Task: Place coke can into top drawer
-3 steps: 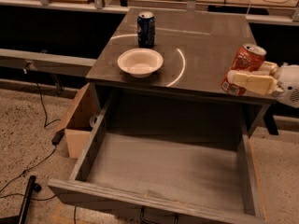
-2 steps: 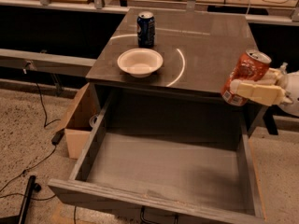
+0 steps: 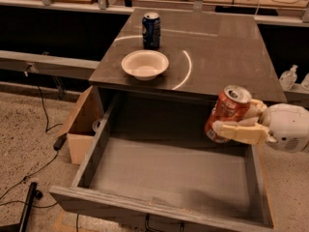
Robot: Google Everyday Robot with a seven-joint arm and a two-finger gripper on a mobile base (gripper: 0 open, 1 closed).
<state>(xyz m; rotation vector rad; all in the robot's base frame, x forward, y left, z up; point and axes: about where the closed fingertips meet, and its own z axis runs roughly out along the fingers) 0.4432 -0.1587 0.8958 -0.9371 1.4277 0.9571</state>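
Red-orange coke can (image 3: 227, 111) is clamped in the gripper (image 3: 231, 123), which enters the camera view from the 3 o'clock edge. One cream finger (image 3: 240, 130) crosses the front of the can low on its body; the second finger shows at the can's far side, so the jaws are closed against the can wall. The can is clear of every surface and tilted, its silver top leaning toward 1 o'clock.

Position of the can: above the right rear part of the top drawer (image 3: 159, 170), just in front of the cabinet top's (image 3: 227, 52) front edge. The drawer is pulled fully out toward 6 o'clock, and its flat grey-brown bottom is exposed.

On the cabinet top:
- White bowl (image 3: 145, 64), upright, near the front left edge.
- Dark blue can (image 3: 151, 30), upright, at 12 o'clock from the bowl, close to it but apart.

A light-wood box (image 3: 81, 125) stands on the floor, at 9 o'clock from the drawer, just beside its left wall.
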